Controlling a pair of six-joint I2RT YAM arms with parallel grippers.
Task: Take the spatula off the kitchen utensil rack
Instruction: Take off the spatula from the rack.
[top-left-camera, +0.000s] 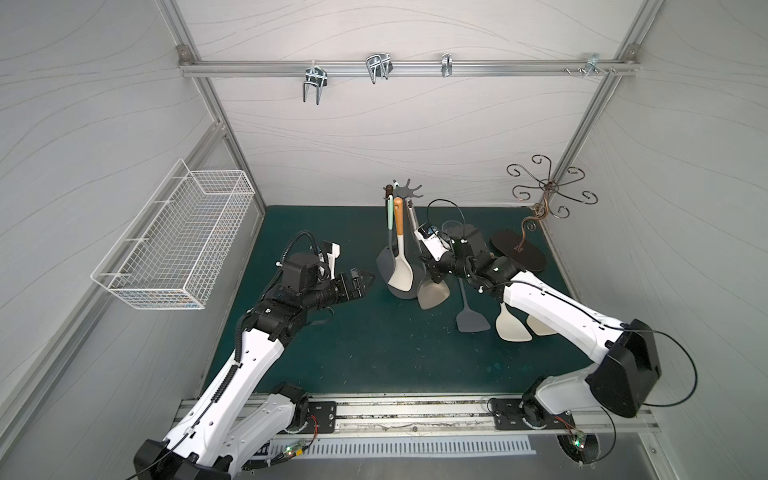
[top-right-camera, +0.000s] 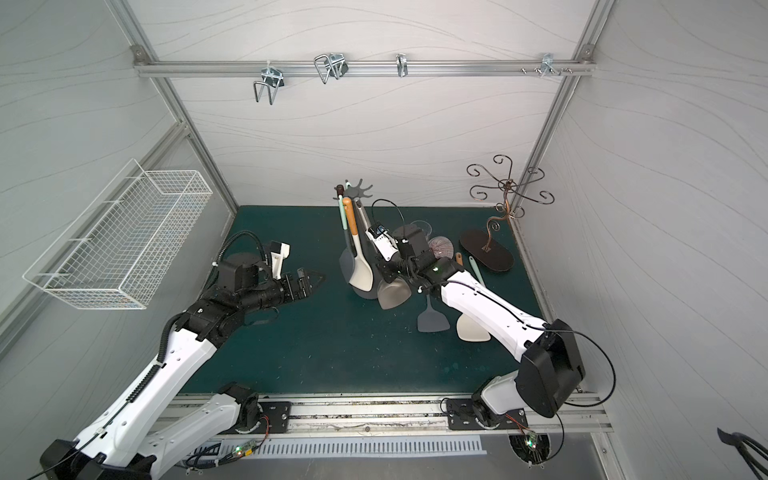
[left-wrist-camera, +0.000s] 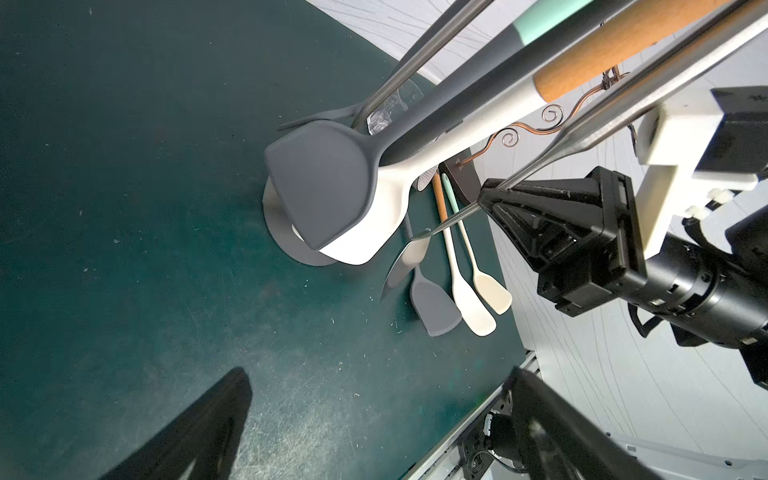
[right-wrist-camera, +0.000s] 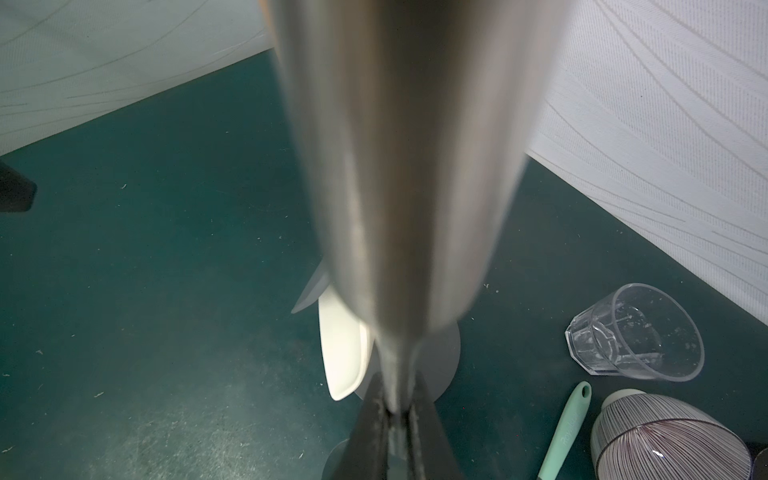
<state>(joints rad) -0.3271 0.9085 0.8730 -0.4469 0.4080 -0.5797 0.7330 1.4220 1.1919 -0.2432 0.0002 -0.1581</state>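
Steel spatula (top-left-camera: 433, 293) hangs tilted at the centre of both top views, beside the kitchen utensil rack (top-left-camera: 409, 190), its handle top up by the star crown. Whether it is hooked there I can't tell. The right gripper (left-wrist-camera: 484, 200) is clenched on its thin neck, just above the blade. The left gripper (top-left-camera: 365, 284) is spread wide, left of the rack's base. The green mat (top-left-camera: 374, 357) lies bare at lower centre, and the back wall (top-left-camera: 374, 137) stands close behind the rack.
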